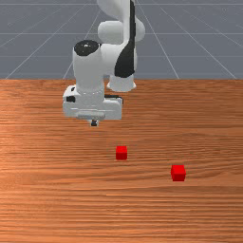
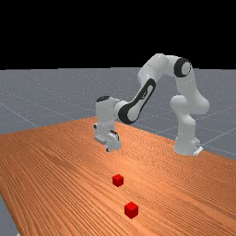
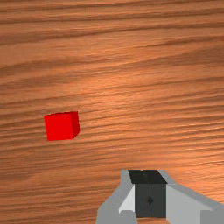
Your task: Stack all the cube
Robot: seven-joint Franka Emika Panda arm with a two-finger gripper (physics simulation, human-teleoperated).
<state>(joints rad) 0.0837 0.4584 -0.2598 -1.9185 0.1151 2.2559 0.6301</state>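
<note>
White and grey, the hand (image 1: 92, 108) is hovering above the tabletop (image 1: 52, 199), and below it the pincer (image 1: 94, 123) is pointing down, its two fingers pressing together. In the front view the hand's body is hiding most of them, leaving a small dark tip peeking out. Seen from the wrist, the dark pads (image 3: 142, 199) are meeting along a thin seam, while the picture's bottom edge is cutting off the parts behind them.

Outward from there, the first red cube (image 1: 121, 153) is resting on the wood, nearer the pincer but apart from it. The second red cube (image 1: 178, 173) is sitting farther out, toward the front view's right, well apart from the first. A single cube is appearing in the wrist view, off to one side of the fingers; its underside is staying out of sight. Behind the hand, the arm (image 1: 89, 69) is running off the front view's top edge.
</note>
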